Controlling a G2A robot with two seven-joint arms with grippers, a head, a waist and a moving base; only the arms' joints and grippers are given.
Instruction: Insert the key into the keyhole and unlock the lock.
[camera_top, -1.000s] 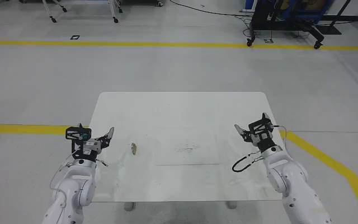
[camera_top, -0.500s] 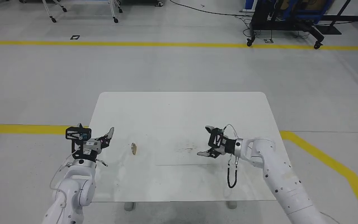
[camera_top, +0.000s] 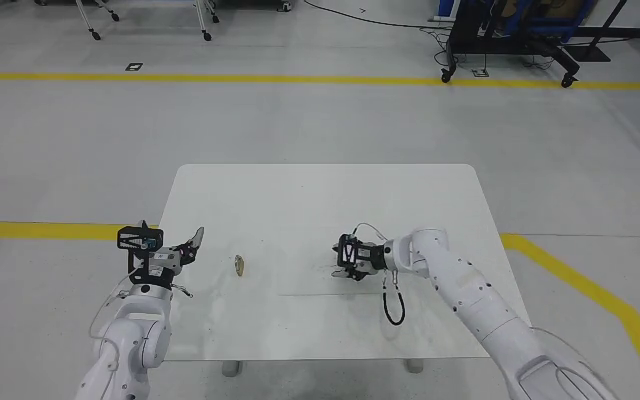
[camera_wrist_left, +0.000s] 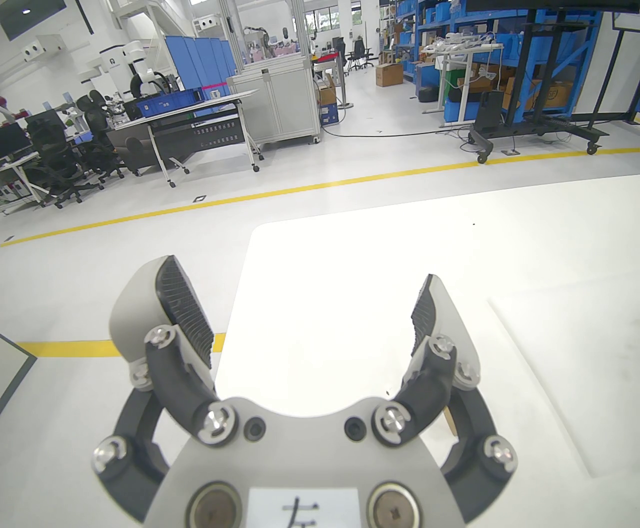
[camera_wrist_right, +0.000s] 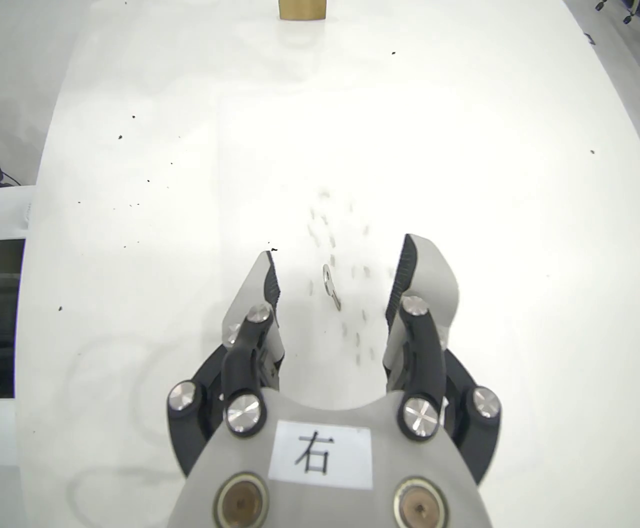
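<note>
Evidently nothing is done yet: the key (camera_wrist_right: 331, 287) is seen flat on the table (camera_wrist_right: 450, 150), straddled by the wide-open, empty right gripper (camera_wrist_right: 337, 255); the lock (camera_top: 240, 265) is set well apart from it.

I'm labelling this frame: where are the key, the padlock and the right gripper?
key (camera_wrist_right: 331, 290), right wrist view, middle of its shank.
padlock (camera_top: 240, 265), top view, its brass body.
right gripper (camera_wrist_right: 339, 252), right wrist view, midway between its open fingertips.

My left end effector (camera_top: 172, 246) hangs at the lower left of the top view, fingers (camera_wrist_left: 180, 305) spread wide. My right arm (camera_top: 470, 295) stretches toward frame centre, its end effector (camera_top: 345, 258) low, fingers (camera_wrist_right: 425, 272) apart.
</note>
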